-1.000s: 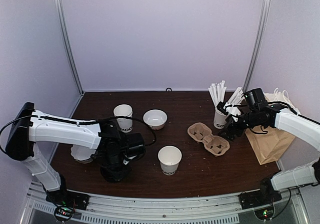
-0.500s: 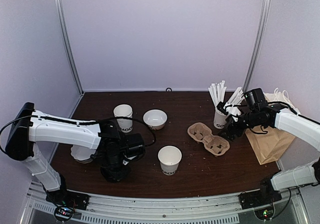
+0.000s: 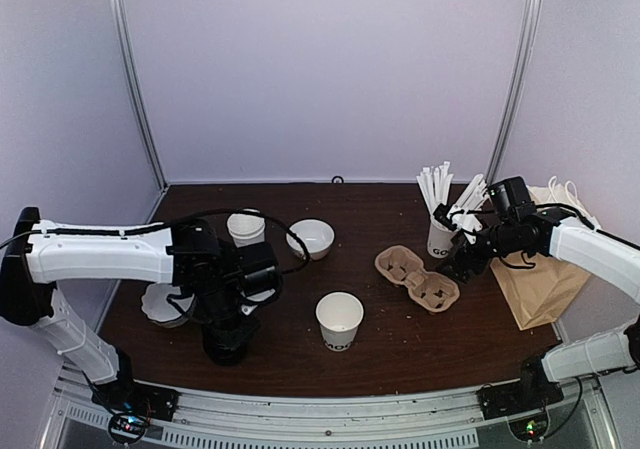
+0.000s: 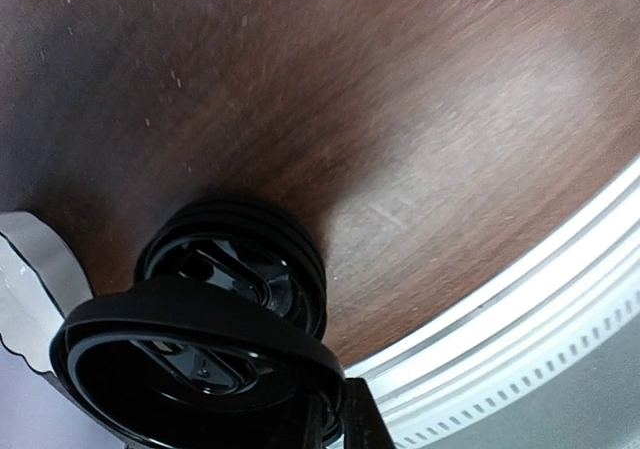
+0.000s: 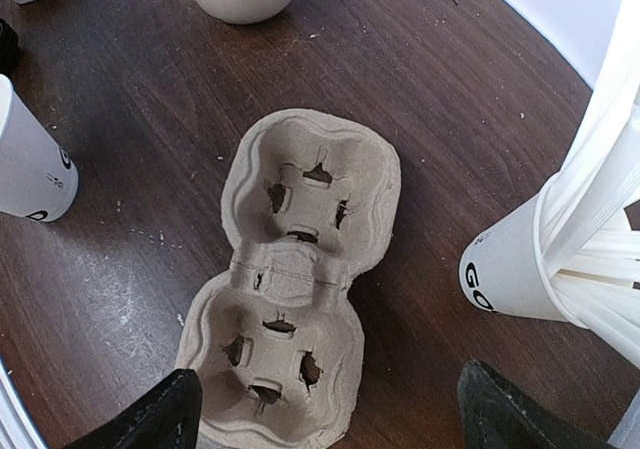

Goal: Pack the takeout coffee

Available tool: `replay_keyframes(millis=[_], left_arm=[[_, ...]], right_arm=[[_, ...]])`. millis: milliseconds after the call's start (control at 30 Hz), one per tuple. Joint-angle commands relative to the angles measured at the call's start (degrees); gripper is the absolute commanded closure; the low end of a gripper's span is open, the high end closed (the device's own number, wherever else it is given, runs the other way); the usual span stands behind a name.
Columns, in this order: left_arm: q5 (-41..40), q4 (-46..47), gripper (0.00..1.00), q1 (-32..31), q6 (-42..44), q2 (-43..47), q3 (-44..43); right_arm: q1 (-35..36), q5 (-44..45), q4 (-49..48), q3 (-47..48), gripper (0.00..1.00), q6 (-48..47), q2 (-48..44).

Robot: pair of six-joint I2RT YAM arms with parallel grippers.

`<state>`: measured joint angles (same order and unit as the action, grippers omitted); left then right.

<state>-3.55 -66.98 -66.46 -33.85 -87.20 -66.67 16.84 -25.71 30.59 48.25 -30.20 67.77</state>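
A: What is lying around the arms on the worktop?

B: At the far left a scalloped white stack is resting. Just beside it a stack of black lids is standing near the front edge. Behind them the rear cup, white with black print, is standing near a white bowl. The front cup, with the same print, is standing open in the middle. Further right a pulp carrier is lying flat, with a cup of white sticks just beside it and a brown paper bag at the far right.

A: Where is the coffee sitting?

B: Both printed cups are showing white tops, so I cannot tell which one it is.

A: How are the arms posing?

B: The left arm is reaching in low from the left with its wrist bent downward. The left end effector is clamping a black lid by its rim, tilted and apart from the stack below. The right arm is stretching in from the right. The right end effector is hovering over one end of the carrier with its fingers spread wide.

A: What is getting hidden?

B: The left wrist and its cable are covering the rear cup's lower side. The left wrist view is cutting off the held lid at the bottom edge. The right wrist view is cropping the sticks.
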Motion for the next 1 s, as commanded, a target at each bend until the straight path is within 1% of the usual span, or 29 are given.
replay_keyframes(millis=[0, 100, 200, 267, 333, 433, 533, 600, 633, 700, 767, 833, 967], left_arm=[[1.9, 1.3, 0.93, 0.3, 5.2, 5.2, -7.2], [3.5, 2.4, 0.94, 0.3, 10.9, 4.8, -16.5], [7.2, 4.4, 0.94, 0.3, 16.3, 2.9, -24.9], [8.3, 9.0, 0.94, 0.4, 19.1, 2.6, -28.6], [10.4, 15.0, 0.94, 0.3, 21.6, 2.7, -30.6], [15.1, 25.9, 0.93, 1.0, 23.8, 3.2, -30.8], [19.3, 32.8, 0.93, 2.3, 24.0, 2.5, -31.7], [24.4, 38.7, 0.92, 4.1, 22.8, 2.3, -30.8], [28.3, 41.4, 0.9, 5.1, 21.7, 2.2, -29.8], [32.7, 46.0, 0.9, 6.9, 19.2, 1.8, -28.5], [34.9, 50.1, 0.9, 7.7, 17.5, 1.3, -27.3], [35.9, 54.2, 0.9, 8.4, 15.7, 0.8, -25.2], [35.0, 57.1, 0.91, 8.7, 14.5, -0.5, -24.6]], right_arm=[[-0.3, -2.7, 0.9, 1.3, 0.07, 2.3, -1.3], [0.2, -8.2, 3.9, 6.2, 0.08, 4.2, -0.5], [1.7, -14.3, 8.8, 12.9, 0.07, 6.3, 1.9], [3.2, -16.7, 10.5, 16.8, 0.06, 9.1, 3.1], [4.2, -19.0, 9.5, 20.3, 0.05, 13.6, 4.0], [5.0, -23.0, 7.2, 26.1, 0.03, 21.6, 7.0], [6.0, -28.1, 5.0, 31.2, 0.02, 28.2, 9.8], [6.8, -31.5, 3.5, 34.0, 0.01, 33.1, 11.5], [7.1, -33.2, 1.9, 34.8, 0.0, 36.0, 12.2], [7.8, -35.6, -3.4, 34.5, 0.0, 42.8, 13.0], [8.8, -36.9, -8.4, 33.3, 0.0, 48.1, 13.3], [9.9, -37.9, -12.5, 31.8, 0.0, 51.9, 13.5], [10.7, -39.7, -21.1, 29.8, 0.0, 60.0, 14.2]])
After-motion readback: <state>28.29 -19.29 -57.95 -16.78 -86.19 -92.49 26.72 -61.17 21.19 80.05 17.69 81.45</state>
